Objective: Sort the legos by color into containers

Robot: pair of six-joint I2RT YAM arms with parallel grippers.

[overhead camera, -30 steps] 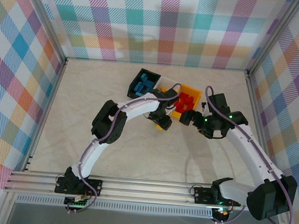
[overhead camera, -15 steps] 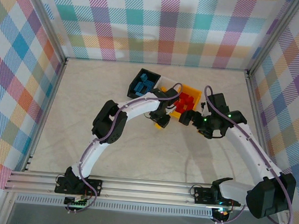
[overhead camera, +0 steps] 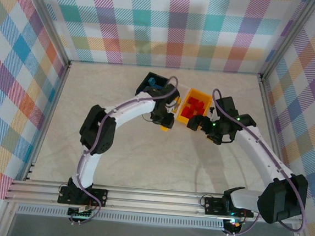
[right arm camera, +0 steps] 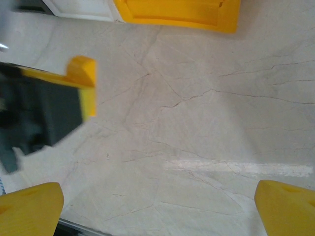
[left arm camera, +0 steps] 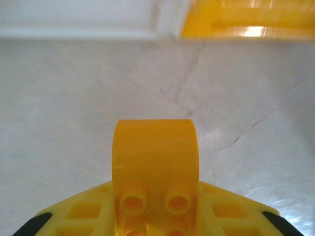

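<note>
Step in hand: I judge this to be the pick-up of one yellow brick point(left arm camera: 155, 157), with the carry to a bin still to come.
Left gripper point(overhead camera: 164, 120): closed on the yellow brick, which sits pinched between its fingers, low over the table point(right arm camera: 206, 123) and just in front of the bins.
Right gripper point(right arm camera: 157, 196): jaws wide apart and holding nothing, hovering over bare table beside the yellow-orange bin point(right arm camera: 177, 12).
Bins: blue bricks point(overhead camera: 154, 83) lie in the black bin point(overhead camera: 150, 75) and red bricks point(overhead camera: 196, 106) in the yellow-orange one. The white bin point(left arm camera: 74, 17) stands between them, and I cannot tell what it holds.
Next move: I reckon the yellow brick belongs in the white bin. That calls for a lift clear of the rim, a short reach forward, then a release over the middle.
Look of the brick: bright yellow, glossy hard plastic, with a rounded far end and round studs showing at the near end. It is far smaller than any bin.
Risk: the grip looks shallow, so I would lift slowly.
</note>
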